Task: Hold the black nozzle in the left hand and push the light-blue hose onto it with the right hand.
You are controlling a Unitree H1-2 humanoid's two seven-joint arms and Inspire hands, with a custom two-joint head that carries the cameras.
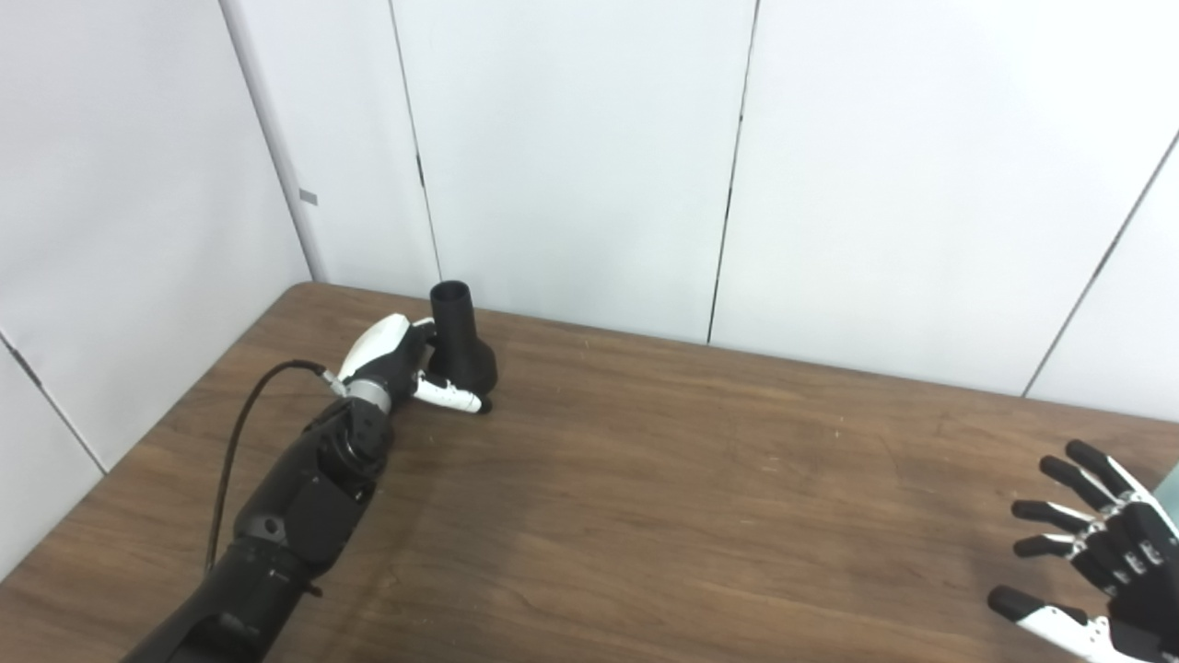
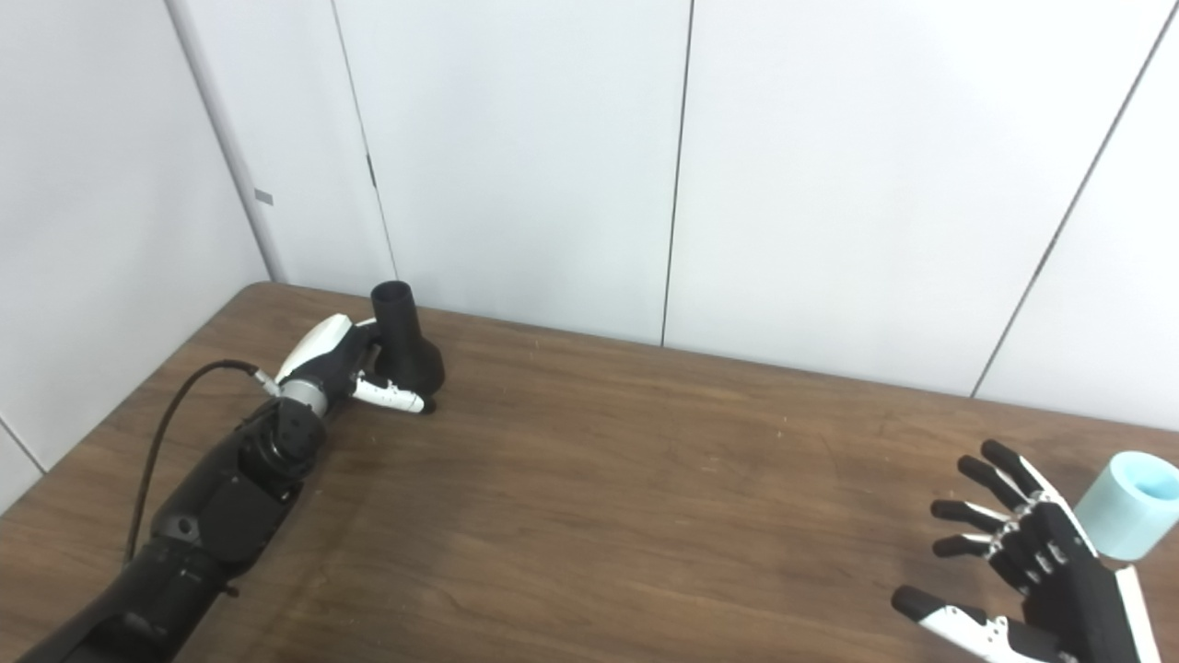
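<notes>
The black nozzle is seen standing upright on the wooden table, wide base down and narrow open neck up, at about ten o'clock of the tabletop, close to the far edge by the white wall panels; the left hand is placed around its flared lower body, with the thumb laid across the front of the base, though whether it is grasped yet cannot be told. A black cable is looped beside the left forearm. The light-blue hose, a short tube with its open end showing, lies at about four o'clock, well apart from the nozzle; the right hand is held just beside it at its eight o'clock, fingers spread wide and released, nothing held, no contact made.

The step in hand is judged to be the left hand's closing on the nozzle; the hose would best be taken around its middle, the open mouth left clear of the fingers, so that the mouth can be presented to the nozzle's neck. The nozzle should be held steady and the neck kept unobstructed; the two axes should be lined up before any push is made, since a tilted approach would likely jam at the rim or tip the nozzle.
</notes>
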